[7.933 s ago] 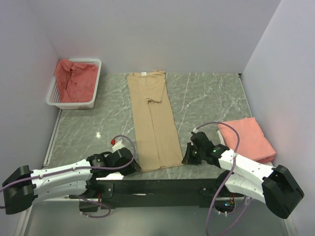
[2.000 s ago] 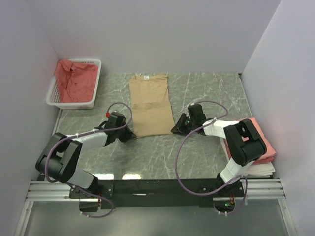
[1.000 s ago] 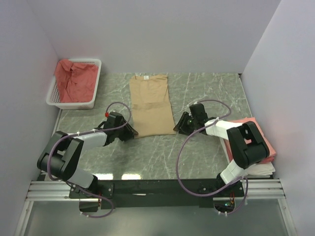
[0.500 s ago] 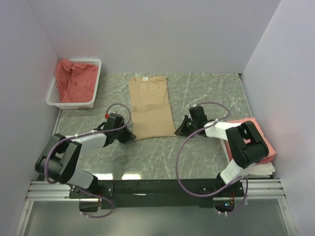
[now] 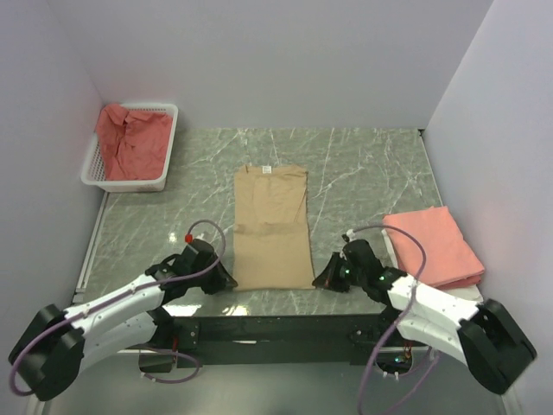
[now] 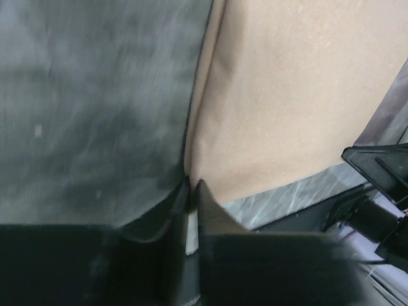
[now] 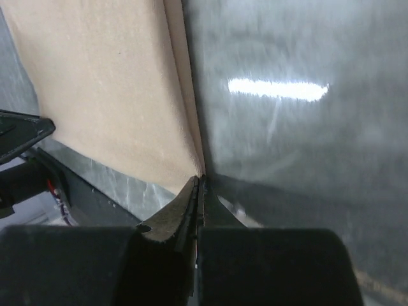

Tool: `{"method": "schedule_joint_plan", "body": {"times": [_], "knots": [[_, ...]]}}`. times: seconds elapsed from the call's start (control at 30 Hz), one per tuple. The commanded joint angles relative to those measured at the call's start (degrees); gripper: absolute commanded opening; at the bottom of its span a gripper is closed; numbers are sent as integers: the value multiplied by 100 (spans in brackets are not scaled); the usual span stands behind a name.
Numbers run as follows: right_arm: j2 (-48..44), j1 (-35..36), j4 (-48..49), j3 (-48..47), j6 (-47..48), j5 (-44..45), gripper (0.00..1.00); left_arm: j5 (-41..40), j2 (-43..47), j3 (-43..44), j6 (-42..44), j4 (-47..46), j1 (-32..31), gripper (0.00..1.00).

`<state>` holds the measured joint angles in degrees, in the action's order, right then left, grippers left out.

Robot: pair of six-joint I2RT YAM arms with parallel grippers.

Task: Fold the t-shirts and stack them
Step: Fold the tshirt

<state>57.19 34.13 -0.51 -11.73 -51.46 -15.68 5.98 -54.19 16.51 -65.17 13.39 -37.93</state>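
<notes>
Tan t-shirt [image 5: 273,226], near corners in left claw [image 5: 228,282] and right claw [image 5: 320,284].

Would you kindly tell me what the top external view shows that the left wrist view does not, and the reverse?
Only the top external view shows the white basket holding coral t-shirts, the folded salmon t-shirt at the right, and the full length of the tan t-shirt. Only the left wrist view shows, close up, the left hand pinching that shirt's near left edge between nearly closed fingers. Both show the tan t-shirt lying flat on the marble table, with the left hand at its near corner.
</notes>
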Motion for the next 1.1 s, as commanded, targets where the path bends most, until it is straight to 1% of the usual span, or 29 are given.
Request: {"method": "schedule_joint_plan", "body": {"times": [0.0,0.03,0.07,0.1,0.13,0.17,0.23,0.27,0.3,0.37,0.4,0.43,0.47,0.5,0.53,0.57,0.6,0.67,0.7,0.77,0.8,0.87,1.07], "knots": [[-933,199,-632,250,-417,460,0,-333,523,27,-225,708,-179,18],[-1164,208,-1061,250,-426,522,10,-412,828,88,-207,1031,-188,23],[-1401,208,-1300,145,-409,601,15,-579,997,237,-163,1139,-188,28],[-1812,199,-1528,49,-382,810,20,-580,1260,325,-128,1227,-188,34],[-1982,208,-1940,-74,-304,925,29,-737,1349,448,-76,1315,-179,36],[-2192,199,-2092,-380,-251,1057,34,-956,1376,754,64,1359,-162,36],[-2177,199,-2233,-715,-6,1286,42,-1063,1105,1115,267,1316,-75,33],[-2064,199,-2190,-1056,109,1322,43,-1046,921,1457,459,1176,-22,28],[-1662,199,-2120,-1251,223,1313,42,-846,484,1599,557,1036,40,18],[-1160,199,-1629,-1725,531,1051,41,-695,16,1967,794,545,110,10],[-661,199,-1366,-1832,575,893,39,-651,-447,2074,873,351,172,3],[-404,208,-816,-1938,663,630,37,-442,-678,2171,961,175,224,1],[-149,199,-592,-2200,725,523,35,-300,-906,2363,1136,-192,277,1],[402,208,-416,-2350,778,461,30,32,-1344,2452,1216,-344,434,1],[685,208,-214,-2526,891,400,27,218,-1566,2549,1278,-467,505,1],[949,199,-151,-2902,962,286,24,437,-1759,2689,1400,-651,567,1],[1422,208,-90,-3053,1024,224,22,666,-2127,2751,1445,-932,672,1],[1829,208,216,-3369,1077,-56,21,983,-2437,2953,1506,-1057,726,1],[2214,208,279,-3476,1103,-136,20,1089,-2690,3006,1559,-1205,743,1],[2603,217,315,-3774,1077,-259,18,1256,-2877,3103,1603,-1277,743,1],[2961,217,324,-3863,1068,-347,15,1318,-3017,3112,1612,-1295,743,1],[3323,217,446,-3960,1024,-453,14,1388,-3132,3147,1621,-1496,743,1],[3887,217,728,-4083,971,-506,13,1468,-3668,3350,1735,-1594,752,1]]}}
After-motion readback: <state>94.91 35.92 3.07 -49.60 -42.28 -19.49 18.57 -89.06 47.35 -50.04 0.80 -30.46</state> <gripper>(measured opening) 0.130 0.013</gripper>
